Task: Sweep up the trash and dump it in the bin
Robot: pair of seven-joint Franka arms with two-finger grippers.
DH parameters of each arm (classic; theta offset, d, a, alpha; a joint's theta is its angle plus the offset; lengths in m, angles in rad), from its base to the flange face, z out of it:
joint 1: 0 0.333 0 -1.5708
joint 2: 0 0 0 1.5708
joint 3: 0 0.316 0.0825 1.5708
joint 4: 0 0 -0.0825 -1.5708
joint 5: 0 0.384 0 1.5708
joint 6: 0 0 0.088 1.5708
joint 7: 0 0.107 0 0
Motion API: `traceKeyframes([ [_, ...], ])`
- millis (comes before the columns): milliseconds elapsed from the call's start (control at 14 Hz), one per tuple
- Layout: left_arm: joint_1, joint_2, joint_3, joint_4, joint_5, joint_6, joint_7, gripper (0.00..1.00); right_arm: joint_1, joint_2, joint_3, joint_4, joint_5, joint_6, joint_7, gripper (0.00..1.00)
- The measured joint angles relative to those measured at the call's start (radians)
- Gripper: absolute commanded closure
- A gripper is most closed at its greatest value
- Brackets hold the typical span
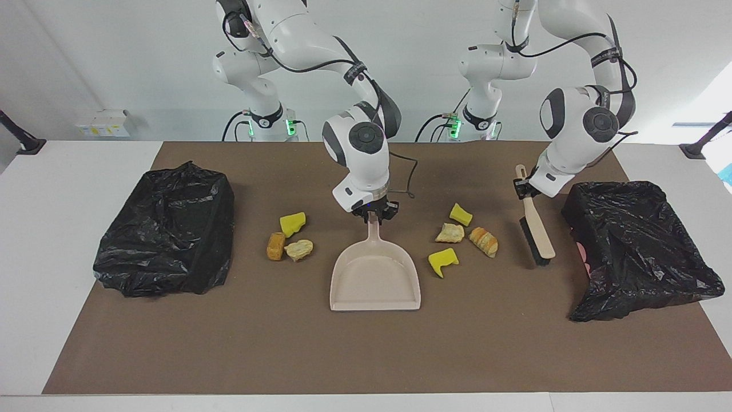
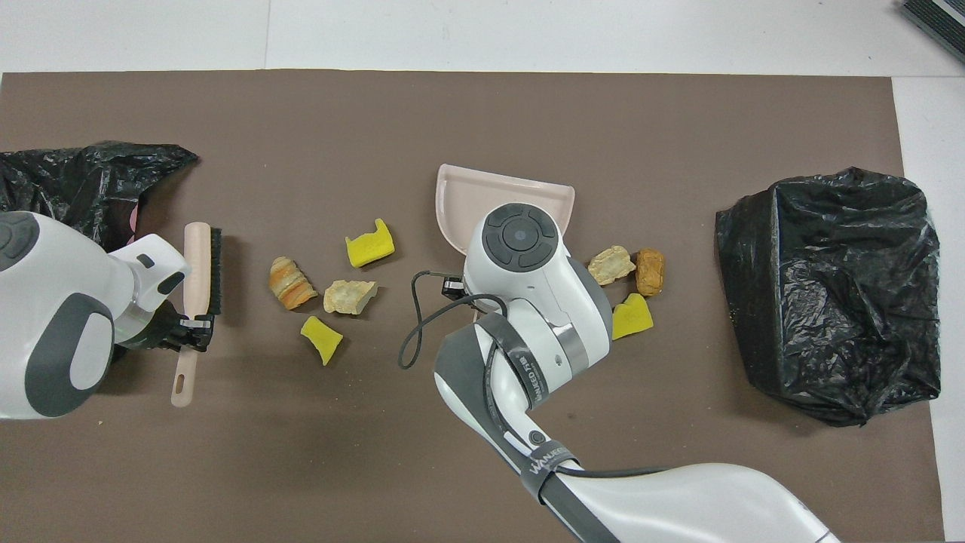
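Observation:
The beige dustpan (image 1: pixel 374 280) lies mid-mat, its handle pointing at the robots. My right gripper (image 1: pixel 374 216) is shut on that handle; in the overhead view the arm hides it, and only the pan's mouth (image 2: pixel 460 196) shows. My left gripper (image 1: pixel 522 189) (image 2: pixel 193 326) is shut on the handle of a brush (image 1: pixel 536 232) (image 2: pixel 202 264), which slants down to the mat. Between brush and dustpan lies trash: yellow sponge bits (image 1: pixel 460 214) (image 1: pixel 442 261) and bread-like lumps (image 1: pixel 450 232) (image 1: pixel 484 241). A yellow chunk (image 1: pixel 292 223) and two lumps (image 1: pixel 275 246) (image 1: pixel 299 249) lie toward the right arm's end.
A bin lined with a black bag (image 1: pixel 635 246) (image 2: pixel 90 173) stands at the left arm's end, right beside the brush. A second black-bagged bin (image 1: pixel 166 229) (image 2: pixel 829 290) stands at the right arm's end. The brown mat (image 1: pixel 366 355) covers the table.

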State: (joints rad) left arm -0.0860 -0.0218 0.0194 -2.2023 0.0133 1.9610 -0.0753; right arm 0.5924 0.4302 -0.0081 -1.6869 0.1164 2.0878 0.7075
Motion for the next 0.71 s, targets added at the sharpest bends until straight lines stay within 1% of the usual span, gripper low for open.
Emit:
traceKeyframes([
  [142,-0.009,-0.001,-0.006,-0.024,0.0,0.013,0.002,1.0,-0.002,-0.002,-0.002,0.001,0.0,0.0,-0.083,1.0],
  [356,-0.039,-0.002,-0.01,-0.062,-0.002,0.058,-0.017,1.0,-0.024,-0.031,-0.006,0.003,0.0,-0.02,-0.288,1.0],
  [427,-0.051,-0.004,-0.011,-0.068,-0.002,0.066,-0.044,1.0,-0.037,-0.052,-0.007,0.003,-0.003,-0.069,-0.379,1.0],
  [570,-0.078,-0.009,-0.012,-0.075,-0.002,0.069,-0.106,1.0,-0.045,-0.096,-0.009,-0.004,-0.049,-0.171,-0.559,1.0],
  [712,-0.096,-0.015,-0.013,-0.084,-0.002,0.071,-0.142,1.0,-0.043,-0.141,-0.006,-0.053,-0.105,-0.181,-0.667,1.0],
])
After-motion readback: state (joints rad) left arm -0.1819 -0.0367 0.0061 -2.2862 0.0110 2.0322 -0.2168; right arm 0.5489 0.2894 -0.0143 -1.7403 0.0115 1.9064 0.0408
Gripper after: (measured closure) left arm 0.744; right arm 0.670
